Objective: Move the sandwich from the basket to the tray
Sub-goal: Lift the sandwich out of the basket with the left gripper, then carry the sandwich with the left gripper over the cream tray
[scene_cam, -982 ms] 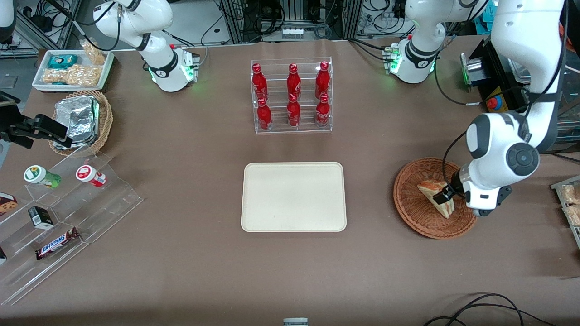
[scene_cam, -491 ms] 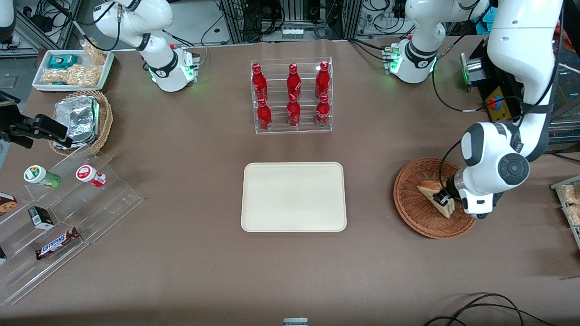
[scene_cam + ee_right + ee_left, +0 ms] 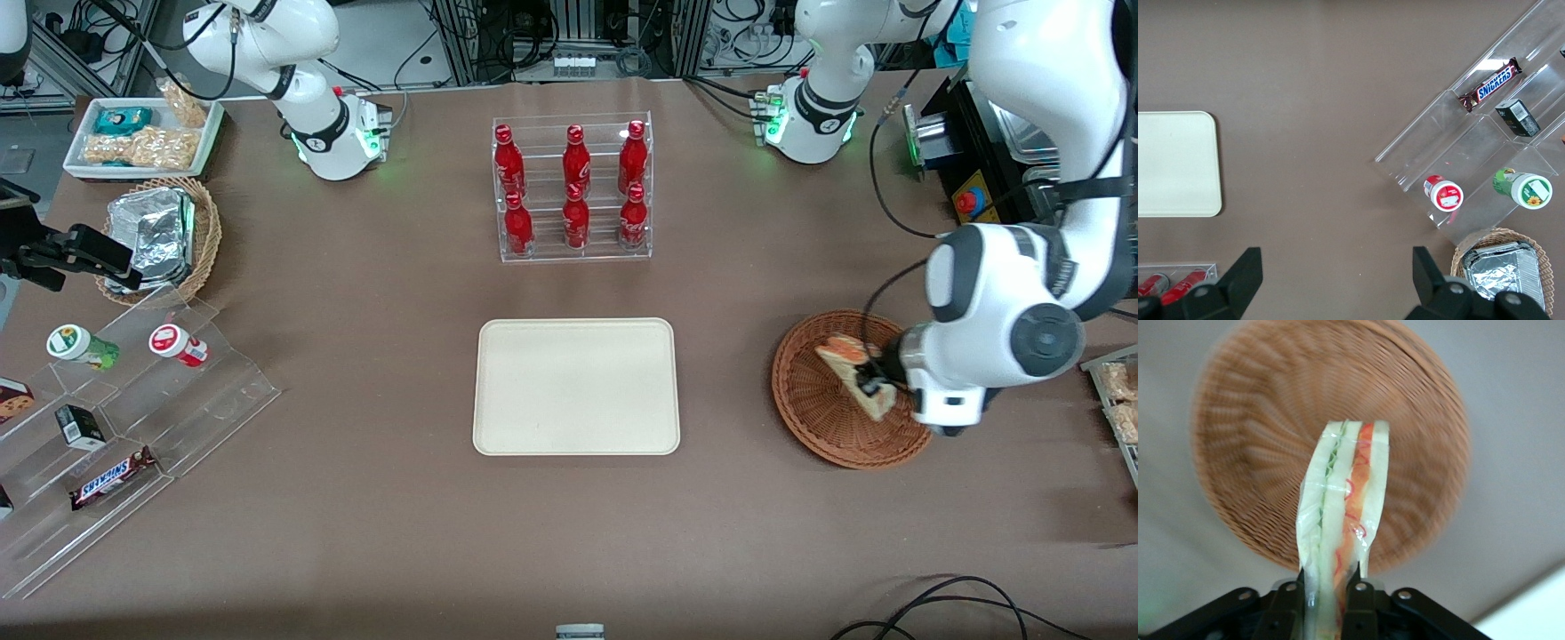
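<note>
Your left arm's two-finger gripper sits over the round, shallow, reddish-brown woven wicker basket at the working arm's end of the table, and its black fingers are closed tight on the small triangular sandwich wedge of pale white bread. Look at the wrist view and you see the sandwich pinched at its end between the two pads, its cut edge facing the camera: three pale bread layers, a thin green line of filling between one pair and a red-orange band with curly red streaks between the other. A clear glossy wrap covers it. In that view the wedge stands out from the gripper with the basket under it, the weave blurred; you can't tell there whether the sandwich touches the wicker. From the front you see the wedge over the middle of the basket, its orange-tinted end pointing away from the camera. The flat cream-beige rectangular tray with rounded corners and a low rim lies bare at the table's middle, well apart from the basket. Farther from the front camera than the tray stands a clear acrylic rack of red bottles.
</note>
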Robot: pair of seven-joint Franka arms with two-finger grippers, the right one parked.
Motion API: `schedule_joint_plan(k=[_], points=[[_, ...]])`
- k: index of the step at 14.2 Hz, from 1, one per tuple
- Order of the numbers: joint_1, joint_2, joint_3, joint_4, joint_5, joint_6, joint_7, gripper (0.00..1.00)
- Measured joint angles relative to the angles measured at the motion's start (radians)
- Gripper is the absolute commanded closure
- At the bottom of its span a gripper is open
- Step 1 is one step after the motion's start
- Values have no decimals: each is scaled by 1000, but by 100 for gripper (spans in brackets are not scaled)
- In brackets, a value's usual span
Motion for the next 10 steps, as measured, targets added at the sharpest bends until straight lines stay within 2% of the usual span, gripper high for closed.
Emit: schedule_joint_plan(k=[2, 6, 10], points=[[-60, 15, -51, -1, 7, 58, 19, 93], [-234, 102, -63, 31, 7, 245, 5, 96], [-374, 212, -63, 157, 11, 267, -22, 96]])
